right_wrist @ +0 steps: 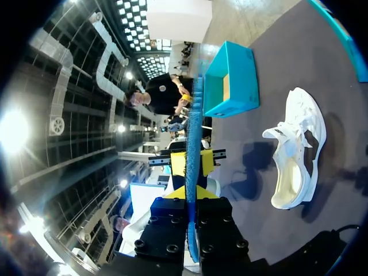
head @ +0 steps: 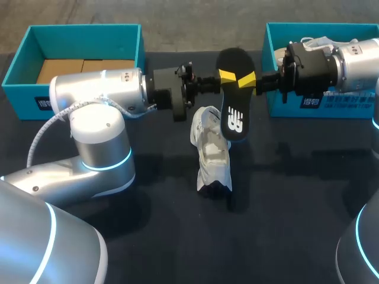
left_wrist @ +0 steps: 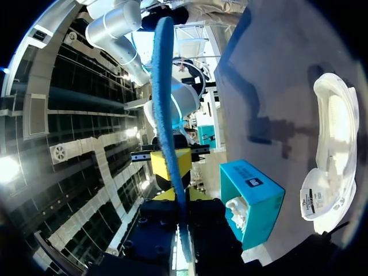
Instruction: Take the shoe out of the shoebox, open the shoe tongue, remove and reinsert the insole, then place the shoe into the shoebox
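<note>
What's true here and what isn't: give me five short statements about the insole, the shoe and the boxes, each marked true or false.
1. The insole is held off the table by the left gripper and the right gripper. True.
2. The shoe sits inside the left shoebox. False: it lies on the table, between that box and the right shoebox.
3. The left shoebox holds brown cardboard. True.
4. The insole is tucked inside the shoe. False: it hangs above the shoe.
5. The right gripper is open and empty. False: it is shut on the insole.
</note>
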Tool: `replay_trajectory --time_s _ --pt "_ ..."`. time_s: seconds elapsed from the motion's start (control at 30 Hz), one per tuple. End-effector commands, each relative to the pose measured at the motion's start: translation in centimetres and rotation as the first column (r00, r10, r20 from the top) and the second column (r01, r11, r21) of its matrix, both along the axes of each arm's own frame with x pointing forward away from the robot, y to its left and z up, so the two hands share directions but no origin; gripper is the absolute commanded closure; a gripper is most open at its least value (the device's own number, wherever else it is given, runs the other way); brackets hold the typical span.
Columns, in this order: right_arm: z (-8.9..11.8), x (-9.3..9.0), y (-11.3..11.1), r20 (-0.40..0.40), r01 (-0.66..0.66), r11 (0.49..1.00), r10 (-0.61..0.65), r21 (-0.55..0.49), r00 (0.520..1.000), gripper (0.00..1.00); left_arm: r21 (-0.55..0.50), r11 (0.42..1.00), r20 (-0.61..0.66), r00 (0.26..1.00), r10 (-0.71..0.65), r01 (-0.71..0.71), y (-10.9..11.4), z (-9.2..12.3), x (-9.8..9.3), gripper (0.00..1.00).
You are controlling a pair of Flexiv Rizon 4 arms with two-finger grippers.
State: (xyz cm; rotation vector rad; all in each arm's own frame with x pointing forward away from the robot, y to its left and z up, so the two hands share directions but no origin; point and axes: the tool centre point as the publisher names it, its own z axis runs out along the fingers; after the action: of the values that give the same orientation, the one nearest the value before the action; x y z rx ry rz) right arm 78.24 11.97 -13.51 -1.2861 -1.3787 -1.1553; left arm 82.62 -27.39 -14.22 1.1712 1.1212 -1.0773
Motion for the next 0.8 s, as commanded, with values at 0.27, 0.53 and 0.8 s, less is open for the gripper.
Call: replay_trajectory --time_s 0.27,0.53,0.8 --pt "0.0 -0.1 0.1 -0.002 0.007 1.0 -0.007 -0.001 1.0 1.0 -0.007 1.0 0.001 1.0 -0.007 0.007 -0.7 0.1 -0.1 1.0" --pt "-0.1 -0.1 -0.3 -0.006 0.023 1.0 -0.023 -0.004 1.0 0.0 0.009 1.0 -0.027 0.999 -0.028 0.028 -0.7 0.1 -0.3 1.0" --pt "-0.3 -0.1 -2.2 -0.008 0.061 0.997 -0.062 -0.04 0.998 0.0 0.025 0.999 -0.082 0.996 -0.034 0.036 0.1 0.1 -0.4 1.0"
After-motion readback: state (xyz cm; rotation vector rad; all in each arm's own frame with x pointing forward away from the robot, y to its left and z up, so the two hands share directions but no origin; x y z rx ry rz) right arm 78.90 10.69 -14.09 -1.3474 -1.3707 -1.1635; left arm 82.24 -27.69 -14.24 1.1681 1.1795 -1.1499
